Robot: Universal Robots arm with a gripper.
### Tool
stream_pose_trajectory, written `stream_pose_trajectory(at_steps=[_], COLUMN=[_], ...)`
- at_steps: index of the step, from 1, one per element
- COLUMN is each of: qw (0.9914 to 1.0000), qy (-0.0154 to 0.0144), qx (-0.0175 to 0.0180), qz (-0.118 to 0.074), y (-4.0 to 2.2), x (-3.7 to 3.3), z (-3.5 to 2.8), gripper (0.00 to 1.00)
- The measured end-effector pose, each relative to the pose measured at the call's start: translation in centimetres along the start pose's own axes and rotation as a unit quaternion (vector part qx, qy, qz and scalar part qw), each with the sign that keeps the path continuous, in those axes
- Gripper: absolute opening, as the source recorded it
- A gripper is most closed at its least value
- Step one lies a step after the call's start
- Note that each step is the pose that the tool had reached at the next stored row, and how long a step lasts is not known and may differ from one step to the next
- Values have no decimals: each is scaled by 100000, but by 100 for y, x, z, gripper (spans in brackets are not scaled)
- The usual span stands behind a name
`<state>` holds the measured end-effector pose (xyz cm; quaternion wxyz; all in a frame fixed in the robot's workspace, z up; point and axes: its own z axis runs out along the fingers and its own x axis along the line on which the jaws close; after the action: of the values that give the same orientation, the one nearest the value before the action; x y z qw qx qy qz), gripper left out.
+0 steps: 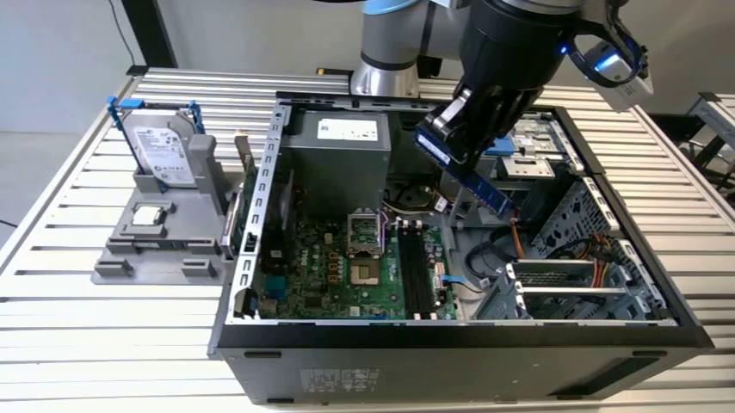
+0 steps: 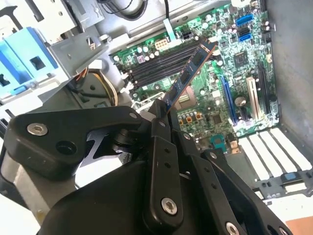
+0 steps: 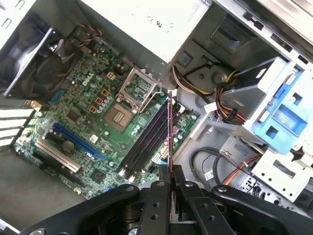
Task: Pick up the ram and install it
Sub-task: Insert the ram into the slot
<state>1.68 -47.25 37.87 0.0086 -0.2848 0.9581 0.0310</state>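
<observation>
ram (image 2: pixel 190 71) | clamped in gripper (image 2: pixel 159 111), tilted above memory slots (image 1: pixel 416 271), not touching | open computer case (image 1: pixel 460 361) holds motherboard (image 1: pixel 322 267), power supply (image 1: pixel 339 151)

Almost nothing legible in any view.
Checked white label (image 1: pixel 348 130) on power supply (image 1: pixel 333 163): dark print, too small to make out.
Checked label on hard drive (image 1: pixel 158 144) standing in grey holder (image 1: pixel 161 254): lines of print, unreadable.
Checked pale sticker (image 1: pixel 339 379) on outer wall of computer case (image 1: pixel 483 357): blurred.
Checked motherboard (image 3: pixel 88 98) (image 2: pixel 230 73) in both wrist views: white silkscreen marks, none resolvable.
Checked ram (image 2: pixel 188 73) face in second wrist view: no characters distinguishable.
Recorded 0 words, 0 numbers.
</observation>
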Motion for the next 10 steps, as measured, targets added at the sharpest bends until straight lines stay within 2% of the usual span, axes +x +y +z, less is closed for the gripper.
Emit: stream_pose_trajectory(at_steps=[5,10], qw=[99942,99760], qy=[-183,-376], qx=[114,234], qz=[3384,6913], y=[0,0], x=[0,0], z=[0,0], gripper=[0,0])
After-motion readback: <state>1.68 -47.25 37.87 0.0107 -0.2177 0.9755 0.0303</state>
